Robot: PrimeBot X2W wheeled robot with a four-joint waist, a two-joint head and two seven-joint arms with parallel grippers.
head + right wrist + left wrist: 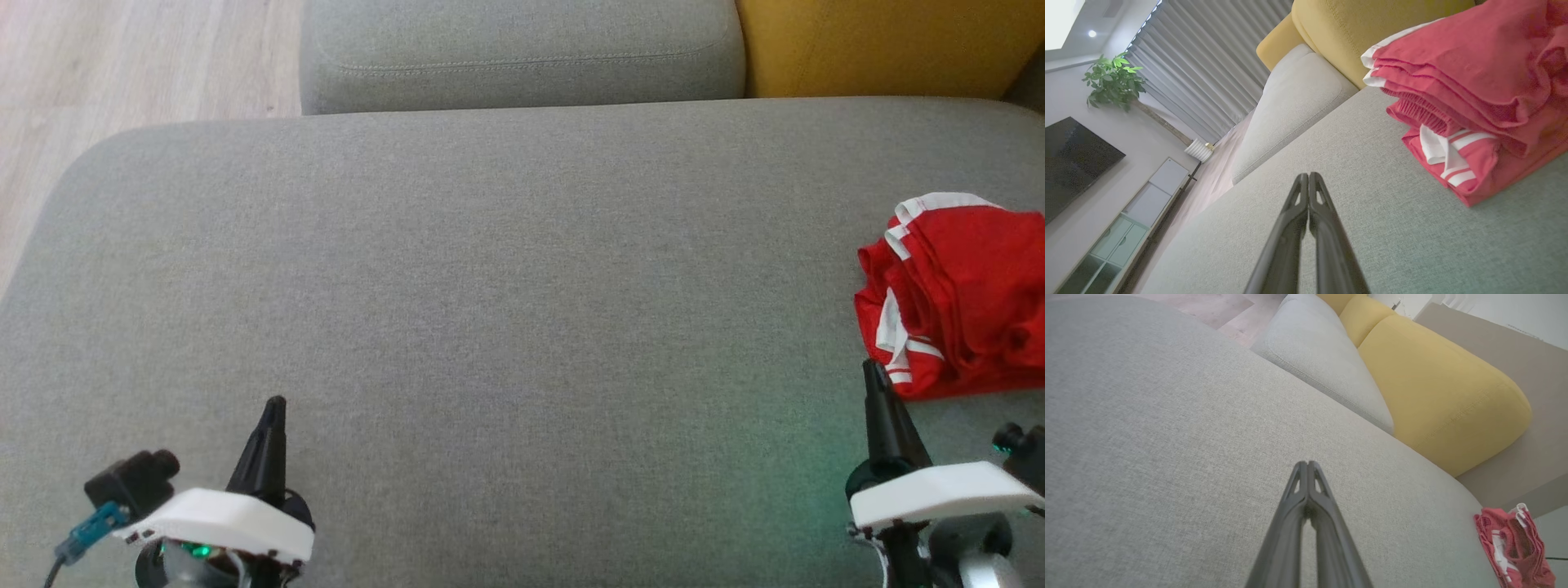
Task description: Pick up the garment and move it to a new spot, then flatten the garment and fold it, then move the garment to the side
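Fingers (1331, 539) are pinched tip to tip on the left gripper (274, 406), gripping nothing, and the right gripper (872, 369) is pressed closed and empty as well. The 2 of them hang low over the big grey sofa seat (522, 286). Behind it sit 1 grey back cushion (522, 49) and 1 yellow cushion (882, 45). And the red garment (963, 294), white-striped, lies in a folded heap at the seat's right edge, just beside the right gripper's tips.
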